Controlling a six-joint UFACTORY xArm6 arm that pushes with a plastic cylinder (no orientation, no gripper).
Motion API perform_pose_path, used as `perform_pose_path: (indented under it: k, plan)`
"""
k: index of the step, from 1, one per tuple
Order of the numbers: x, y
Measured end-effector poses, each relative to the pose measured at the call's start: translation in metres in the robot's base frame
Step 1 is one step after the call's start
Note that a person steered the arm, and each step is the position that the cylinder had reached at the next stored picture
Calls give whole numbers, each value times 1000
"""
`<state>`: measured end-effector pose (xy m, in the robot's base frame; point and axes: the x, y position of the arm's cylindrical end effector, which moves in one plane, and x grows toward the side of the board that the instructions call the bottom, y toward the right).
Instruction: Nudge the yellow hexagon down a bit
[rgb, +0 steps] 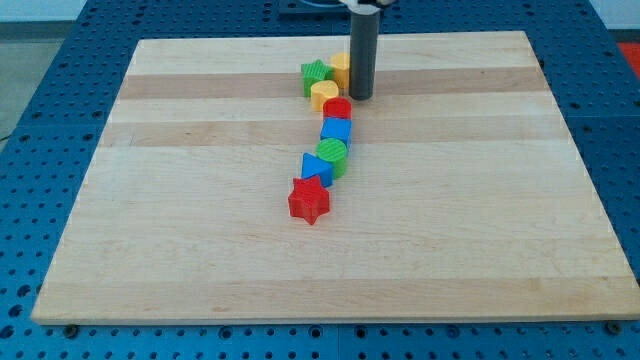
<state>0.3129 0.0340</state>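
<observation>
A yellow block that looks like the hexagon sits near the view's top centre, partly hidden behind my rod. My tip rests on the board just below and to the right of it, touching or nearly touching it. A green star lies to its left. A second yellow block, rounded in shape, lies just left of my tip.
A chain of blocks runs down from there: a red cylinder, a blue cube, a green cylinder, a blue triangle and a red star. The wooden board lies on a blue perforated table.
</observation>
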Motion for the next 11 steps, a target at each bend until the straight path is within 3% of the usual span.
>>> perform_pose_path:
  k: [2, 4, 5, 6, 9, 11]
  plan:
    - [-45, -5]
    - [-51, 26]
    - [-89, 46]
    - [-117, 31]
    - [-98, -26]
    - [-103, 23]
